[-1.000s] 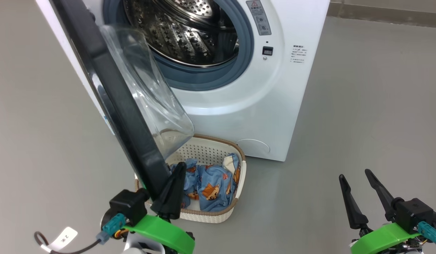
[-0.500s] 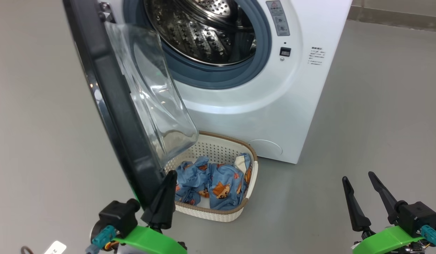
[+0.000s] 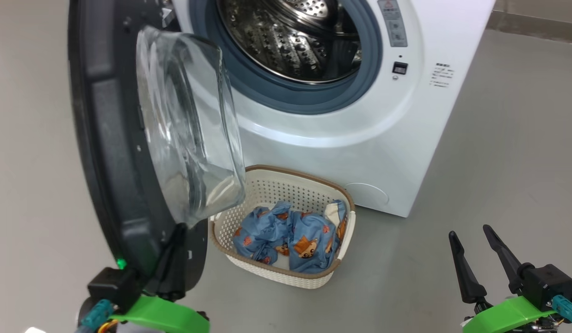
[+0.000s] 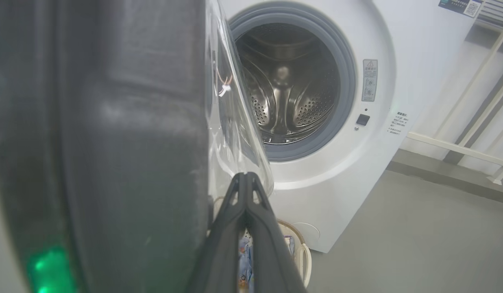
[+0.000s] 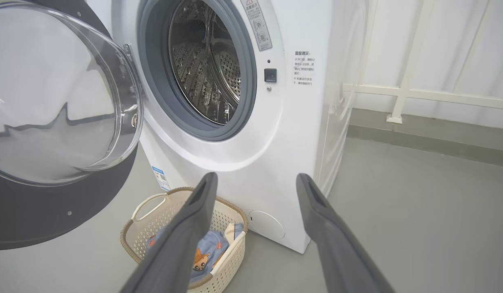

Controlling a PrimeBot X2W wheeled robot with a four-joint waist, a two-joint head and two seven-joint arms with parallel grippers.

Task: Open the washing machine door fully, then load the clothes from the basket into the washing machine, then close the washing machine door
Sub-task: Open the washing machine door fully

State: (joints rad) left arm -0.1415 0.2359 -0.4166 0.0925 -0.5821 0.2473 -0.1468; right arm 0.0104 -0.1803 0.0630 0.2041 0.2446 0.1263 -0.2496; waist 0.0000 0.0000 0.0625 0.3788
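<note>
The washing machine (image 3: pixel 341 152) stands white at the top of the head view, its steel drum (image 3: pixel 295 41) exposed. The washing machine door (image 3: pixel 110 152) hangs open to the left, black rim towards me and glass bowl (image 3: pixel 188 125) bulging right. My left gripper (image 3: pixel 177 236) is shut, empty, and lies against the inner side of the door's lower rim; in the left wrist view its tips (image 4: pixel 245 177) meet beside the rim (image 4: pixel 113 142). The basket (image 3: pixel 346 231) sits on the floor before the machine, holding the blue bear-print clothes (image 3: pixel 290 231). My right gripper (image 3: pixel 475 236) is open at the lower right, away from everything.
Grey floor (image 3: pixel 498 162) spreads wide to the right of the machine. A white railing (image 5: pixel 418 95) and a pale wall stand behind the machine's right side. The open door overhangs the basket's left end (image 5: pixel 145 207).
The door has swung wider to the left, and my shut left gripper has gone left with it. The head camera has turned, shifting the whole scene right. The right gripper has moved a little nearer the machine.
</note>
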